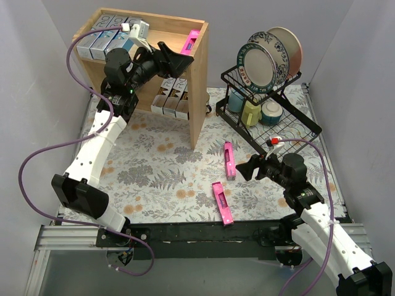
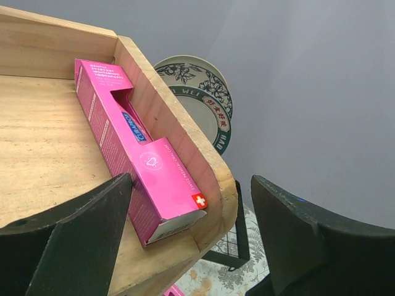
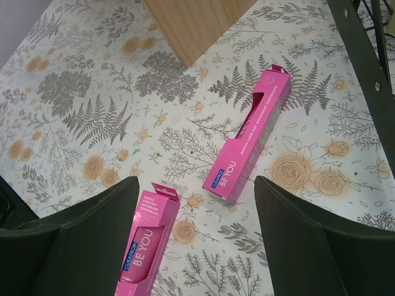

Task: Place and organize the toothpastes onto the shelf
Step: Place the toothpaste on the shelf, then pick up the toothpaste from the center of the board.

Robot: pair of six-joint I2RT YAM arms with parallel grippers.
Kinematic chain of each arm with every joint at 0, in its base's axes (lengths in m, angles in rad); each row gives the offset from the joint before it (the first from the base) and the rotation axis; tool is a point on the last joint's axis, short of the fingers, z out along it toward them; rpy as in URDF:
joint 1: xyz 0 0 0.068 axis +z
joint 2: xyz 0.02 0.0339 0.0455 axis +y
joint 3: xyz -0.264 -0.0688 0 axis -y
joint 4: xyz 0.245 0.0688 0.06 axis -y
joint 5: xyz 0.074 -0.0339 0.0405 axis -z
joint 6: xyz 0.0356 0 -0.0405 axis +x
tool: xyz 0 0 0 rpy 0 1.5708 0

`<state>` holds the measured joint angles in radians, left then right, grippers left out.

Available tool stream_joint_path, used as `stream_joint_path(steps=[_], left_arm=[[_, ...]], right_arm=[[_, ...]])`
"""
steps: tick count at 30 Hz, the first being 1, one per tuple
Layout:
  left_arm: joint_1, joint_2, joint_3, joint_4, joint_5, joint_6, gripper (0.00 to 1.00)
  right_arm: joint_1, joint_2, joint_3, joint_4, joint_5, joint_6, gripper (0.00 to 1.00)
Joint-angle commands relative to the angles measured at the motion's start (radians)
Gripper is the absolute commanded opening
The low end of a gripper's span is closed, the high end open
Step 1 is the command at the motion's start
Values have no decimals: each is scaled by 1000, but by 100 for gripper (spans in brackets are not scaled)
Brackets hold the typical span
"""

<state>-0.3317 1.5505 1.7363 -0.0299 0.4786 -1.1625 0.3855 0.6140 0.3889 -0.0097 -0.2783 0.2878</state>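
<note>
The wooden shelf (image 1: 199,92) stands at the back left. A pink toothpaste (image 1: 191,42) lies on its top tier against the right rim (image 2: 179,123). My left gripper (image 1: 179,60) hovers at that carton's near end (image 2: 154,185), jaws open and apart from it. Silver-and-teal toothpastes (image 1: 102,37) line the top tier's left side, and more cartons (image 1: 171,98) stand on the lower tier. Two pink toothpastes (image 1: 229,159) (image 1: 222,202) lie on the mat. My right gripper (image 1: 250,168) hangs open above them (image 3: 250,139) (image 3: 145,246), holding nothing.
A black wire dish rack (image 1: 296,126) with plates (image 1: 265,61) and cups (image 1: 252,112) stands right of the shelf. The shelf's side panel (image 3: 197,24) rises beyond the two loose cartons. A floral mat (image 1: 160,179) covers the table.
</note>
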Motion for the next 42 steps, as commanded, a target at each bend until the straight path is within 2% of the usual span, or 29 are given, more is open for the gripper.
stream_joint_path(steps=[1,6,9,17,23,27,35,42], left_arm=[[-13,-12,-3,-24,-29,-2,80],[-13,-36,-1,-10,-89,14,93],[-12,-56,3,1,-113,15,98],[-12,-121,-15,8,-182,33,98],[-12,-239,-75,-60,-279,96,98],[-13,-349,-159,-140,-322,116,98],[-13,-613,-486,-254,-345,133,98],[-13,-791,-780,-332,-152,52,98]], right_arm=[[-2,-13,34,11,11,-10,84],[-2,-14,34,-13,11,-12,84],[-2,-14,34,-12,11,-12,84],[-2,-22,38,-21,16,-12,84],[-4,-31,47,-44,39,-7,84],[-2,-11,64,-67,38,-9,82],[-2,88,110,-130,59,-9,81],[25,234,186,-183,28,8,81]])
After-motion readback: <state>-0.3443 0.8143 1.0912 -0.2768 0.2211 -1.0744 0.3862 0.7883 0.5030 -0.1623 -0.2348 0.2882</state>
